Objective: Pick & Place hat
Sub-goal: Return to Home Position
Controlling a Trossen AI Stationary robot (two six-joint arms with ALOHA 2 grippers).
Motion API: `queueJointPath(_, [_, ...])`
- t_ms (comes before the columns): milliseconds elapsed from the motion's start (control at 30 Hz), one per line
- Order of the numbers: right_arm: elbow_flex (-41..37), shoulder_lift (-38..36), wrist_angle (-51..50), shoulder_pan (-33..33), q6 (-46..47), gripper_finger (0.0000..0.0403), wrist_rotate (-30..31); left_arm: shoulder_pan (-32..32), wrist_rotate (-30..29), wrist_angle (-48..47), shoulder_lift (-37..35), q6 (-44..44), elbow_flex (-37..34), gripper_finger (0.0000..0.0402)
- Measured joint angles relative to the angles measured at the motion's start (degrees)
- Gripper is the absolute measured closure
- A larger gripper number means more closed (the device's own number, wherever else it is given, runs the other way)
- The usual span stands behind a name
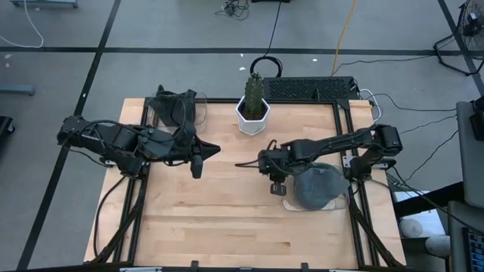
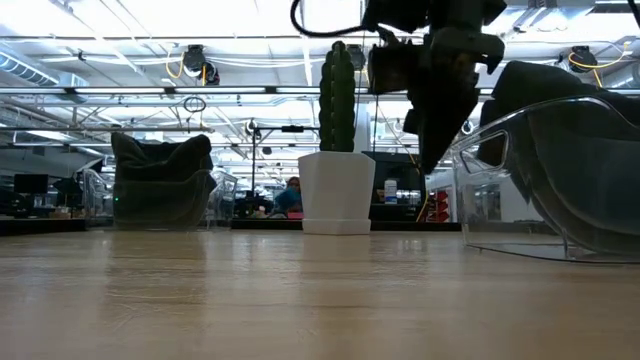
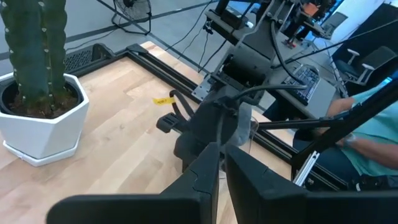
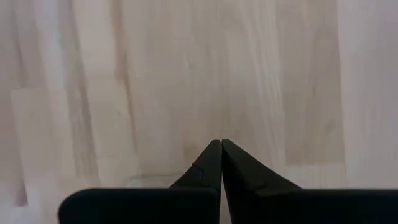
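Observation:
A dark hat sits over a clear stand at the table's far left; it shows small in the low view. A grey hat rests on another clear stand near the right edge. My right gripper hangs shut just left of the grey hat, pointing steeply down over bare wood, nothing between its fingers. In the low view it hangs above the table. My left gripper waits raised over the table's left half, shut and holding nothing.
A cactus in a white pot stands at the far middle of the table, between the two arms. A black slotted box lies beyond the far edge. A small yellow tag hangs on my right arm's cable. Bare wood fills the near half.

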Motion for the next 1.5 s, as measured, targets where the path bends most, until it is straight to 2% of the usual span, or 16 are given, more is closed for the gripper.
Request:
queueJointPath(233, [0.0,0.3,-4.4,-1.8,2.8,0.0403,0.0,0.0,0.0,-0.2,0.0,1.0,0.0,0.0366])
queueJointPath(433, [-0.1,-1.9,-1.2,-2.1,3.9,0.0403,0.4,0.0,0.0,-0.3,0.0,1.4,0.0,0.0366])
queueJointPath(533, [-0.1,-4.2,-0.5,-2.4,5.1,0.0403,2.9,0.0,0.0,-0.3,0.0,1.4,0.0,0.0366])
queueJointPath(700, [-0.1,-11.5,-0.1,-4.0,5.7,0.0403,3.0,0.0,0.0,-0.3,0.0,1.4,0.0,0.0366])
queueJointPath(867, [-0.1,-21.9,1.2,-4.2,8.8,0.0403,3.6,0.0,0.0,0.6,-0.8,4.5,0.0,0.0366])
queueJointPath(1000, [-1.2,-30.1,2.5,-4.1,8.9,0.0403,7.6,-0.2,-0.8,-0.3,-1.2,8.1,0.0,0.0366])
queueJointPath(1133, [-7.1,-38.7,8.1,-4.5,10.7,0.0403,7.7,-0.1,-2.1,-1.7,-1.2,9.5,-0.2,0.0366])
queueJointPath(1233, [-15.0,-45.7,16.5,-4.5,13.0,0.0403,7.5,0.7,-2.3,-1.0,-1.6,10.1,-1.7,0.0366])
queueJointPath(1367, [-28.3,-54.3,34.4,-4.5,17.6,0.0403,7.7,1.6,-2.7,1.3,-4.3,9.2,-6.9,0.0366])
queueJointPath(1500, [-42.0,-60.1,54.3,-4.5,21.9,0.0403,7.8,2.0,-2.7,10.2,-8.4,6.6,-16.5,0.0366])
